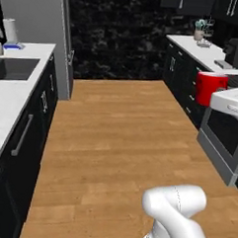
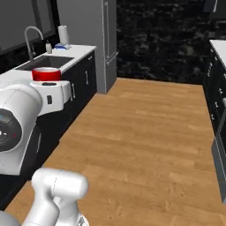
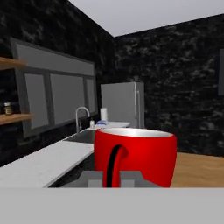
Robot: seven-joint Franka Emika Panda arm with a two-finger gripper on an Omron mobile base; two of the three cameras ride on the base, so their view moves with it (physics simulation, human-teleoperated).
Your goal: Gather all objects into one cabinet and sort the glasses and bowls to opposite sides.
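Observation:
My gripper (image 3: 113,180) is shut on the glossy red cup (image 3: 139,153), which stands upright and very close in the hand view; a dark curved strip runs down its near side. From the left base the red cup (image 1: 210,87) hangs in the air in front of the right-hand counter, just left of my white hand (image 1: 234,100). From the right base the red cup (image 2: 46,73) sits on top of the hand (image 2: 54,96), in front of the sink counter. The orange mug, blue cup and brown bowl are out of view.
The left counter (image 1: 13,93) holds a sink (image 2: 44,62), a faucet (image 2: 30,39) and a paper roll (image 1: 10,30). A grey fridge (image 2: 98,44) stands beyond it. On the right are an oven (image 1: 224,136), a dark appliance (image 1: 237,52) and a utensil crock (image 1: 199,33). Wooden floor (image 1: 120,136) lies between.

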